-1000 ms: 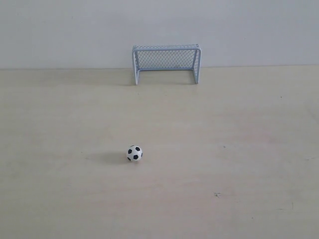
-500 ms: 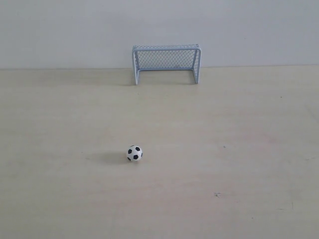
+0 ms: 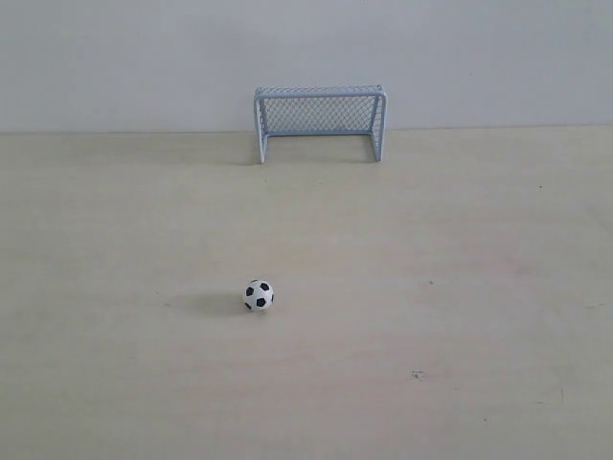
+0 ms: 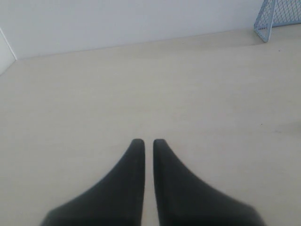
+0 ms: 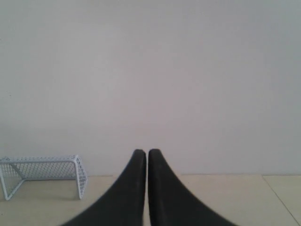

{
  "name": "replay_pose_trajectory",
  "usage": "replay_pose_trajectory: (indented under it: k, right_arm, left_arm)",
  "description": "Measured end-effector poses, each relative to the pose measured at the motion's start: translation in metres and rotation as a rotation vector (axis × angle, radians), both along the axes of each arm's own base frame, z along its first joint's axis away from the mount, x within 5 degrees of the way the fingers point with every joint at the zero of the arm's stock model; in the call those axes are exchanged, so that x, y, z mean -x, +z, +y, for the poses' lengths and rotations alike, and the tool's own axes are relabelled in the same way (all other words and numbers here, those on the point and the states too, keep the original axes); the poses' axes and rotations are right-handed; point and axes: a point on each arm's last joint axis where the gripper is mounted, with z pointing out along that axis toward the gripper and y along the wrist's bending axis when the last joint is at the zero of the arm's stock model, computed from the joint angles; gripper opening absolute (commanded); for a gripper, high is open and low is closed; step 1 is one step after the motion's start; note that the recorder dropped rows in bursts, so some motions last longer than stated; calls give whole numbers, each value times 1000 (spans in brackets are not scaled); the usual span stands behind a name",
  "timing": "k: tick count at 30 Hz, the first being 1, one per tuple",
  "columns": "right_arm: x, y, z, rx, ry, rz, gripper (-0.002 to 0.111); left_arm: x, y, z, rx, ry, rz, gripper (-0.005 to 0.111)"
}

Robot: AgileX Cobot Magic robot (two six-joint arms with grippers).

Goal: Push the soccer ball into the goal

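Observation:
The soccer ball (image 3: pixel 258 295), white with black patches, rests on the pale table well in front of the goal (image 3: pixel 319 123), which stands at the far edge against the wall with its mouth facing the ball. Neither arm appears in the exterior view. In the left wrist view my left gripper (image 4: pixel 145 142) is shut with nothing in it, and a corner of the goal (image 4: pixel 277 18) shows far off. My right gripper (image 5: pixel 146 152) is shut and empty too, pointing at the wall, with the goal (image 5: pixel 44 173) off to one side. Neither wrist view shows the ball.
A pale wooden table (image 3: pixel 460 287) spreads around the ball and goal. A plain white wall (image 3: pixel 144 57) rises right behind the goal. A seam in the tabletop (image 5: pixel 282 197) shows in the right wrist view.

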Motion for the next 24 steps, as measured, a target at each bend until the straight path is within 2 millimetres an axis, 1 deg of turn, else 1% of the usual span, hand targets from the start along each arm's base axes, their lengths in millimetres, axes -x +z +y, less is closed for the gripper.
replay_pose_trajectory:
  k: [11,24]
  right_arm:
    - [-27,5,3,59,37,190,0]
    - [-57,16,27,100,307,329,0]
  left_arm:
    - [0,0,0,0,0,0,6]
    - [0,0,0,0,0,0,6]
